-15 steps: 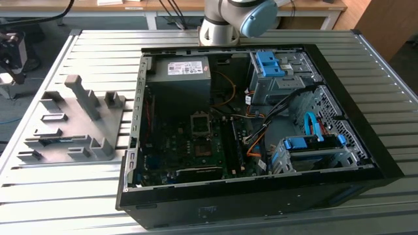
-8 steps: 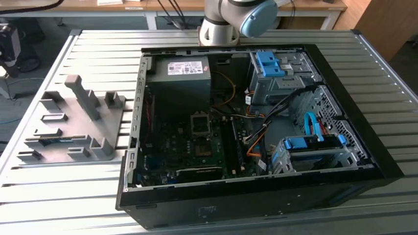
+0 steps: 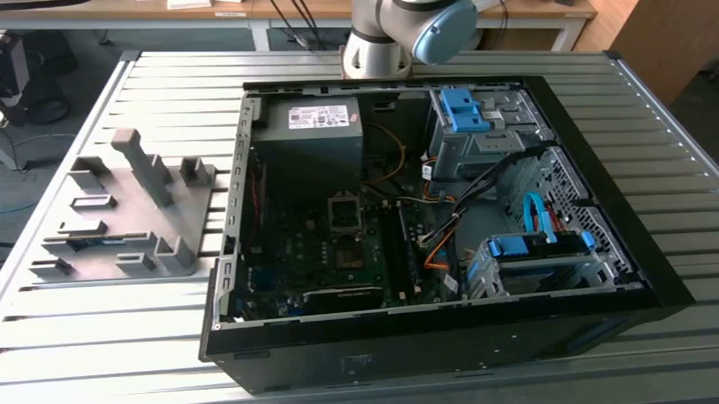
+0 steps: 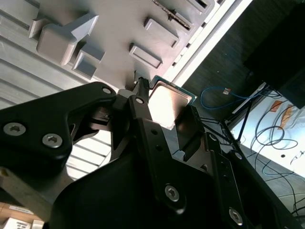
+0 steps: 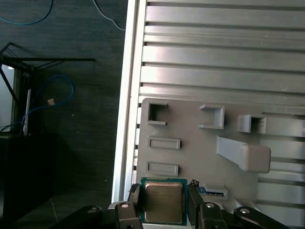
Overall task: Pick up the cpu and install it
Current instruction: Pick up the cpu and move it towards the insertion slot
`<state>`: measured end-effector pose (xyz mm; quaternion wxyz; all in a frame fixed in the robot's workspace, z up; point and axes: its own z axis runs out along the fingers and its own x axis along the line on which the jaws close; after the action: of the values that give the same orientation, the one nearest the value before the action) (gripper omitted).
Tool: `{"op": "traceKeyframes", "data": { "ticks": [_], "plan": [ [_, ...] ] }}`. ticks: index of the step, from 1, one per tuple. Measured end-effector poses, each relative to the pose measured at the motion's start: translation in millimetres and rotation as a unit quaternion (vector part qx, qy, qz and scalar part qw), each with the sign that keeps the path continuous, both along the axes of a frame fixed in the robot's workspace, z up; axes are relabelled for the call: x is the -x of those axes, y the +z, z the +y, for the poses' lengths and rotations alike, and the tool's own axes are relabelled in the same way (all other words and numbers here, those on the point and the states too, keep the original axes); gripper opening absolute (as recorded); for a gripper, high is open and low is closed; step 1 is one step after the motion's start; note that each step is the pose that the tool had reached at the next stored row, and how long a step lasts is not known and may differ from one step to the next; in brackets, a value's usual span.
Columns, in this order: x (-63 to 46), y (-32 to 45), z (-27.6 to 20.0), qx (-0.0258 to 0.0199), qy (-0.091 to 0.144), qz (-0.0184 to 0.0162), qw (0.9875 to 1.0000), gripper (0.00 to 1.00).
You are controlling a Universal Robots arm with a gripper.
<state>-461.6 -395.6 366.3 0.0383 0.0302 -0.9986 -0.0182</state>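
One gripper point(image 5: 164, 191) is clamped on the one cpu point(image 5: 164, 202). Its two black metal fingers point(image 5: 195, 202) press against opposite edges of the chip. The cpu is a flat square with a dull silver-tan metal face and a thin green border. It hangs clear above one grey moulded plastic tray point(image 5: 190, 138). Any print on its face is too faint to read.

In the first wrist view the tray carries three hollow square brackets, two flat rectangular blocks and one tall upright post with a block-shaped top. It lies on a ribbed aluminium table point(image 5: 214, 57).

In the exterior view one black tower case point(image 3: 393, 345) lies open on its side beside the tray. Inside are one green motherboard point(image 3: 337, 252), two blue plastic drive brackets point(image 3: 463, 109) and one grey metal power supply point(image 3: 303, 139). The supply has a white label whose writing cannot be made out.
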Motion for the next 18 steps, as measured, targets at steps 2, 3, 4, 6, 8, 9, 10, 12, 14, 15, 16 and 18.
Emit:
{"op": "traceKeyframes", "data": {
  "ticks": [2,3,4,6,8,9,10,12,14,15,16,18],
  "plan": [
    [0.0,0.2,0.0,0.0001,0.000,0.0001,1.0000,0.47],
    [0.0,0.2,0.0,0.0001,0.000,0.0002,1.0000,0.47],
    [-0.7,0.4,0.0,0.0001,0.000,0.0003,1.0000,0.47],
    [-3.1,0.2,0.0,0.0001,0.000,0.0001,1.0000,0.47],
    [-7.6,0.3,0.0,0.0001,0.000,0.0002,1.0000,0.47],
    [-10.3,0.3,0.0,0.0001,0.000,0.0002,1.0000,0.47],
    [-13.2,0.3,0.0,0.0001,0.000,0.0002,1.0000,0.47],
    [-19.3,0.2,0.0,0.0001,0.000,0.0002,1.0000,0.47],
    [-25.3,0.2,0.0,0.0001,0.000,0.0003,1.0000,0.47],
    [-28.4,0.2,0.0,0.0001,0.000,0.0003,1.0000,0.47],
    [-31.6,0.1,0.0,0.0001,0.000,0.0002,1.0000,0.47],
    [-37.9,0.1,0.0,0.0001,0.000,0.0002,1.0000,0.47]
  ]
}}
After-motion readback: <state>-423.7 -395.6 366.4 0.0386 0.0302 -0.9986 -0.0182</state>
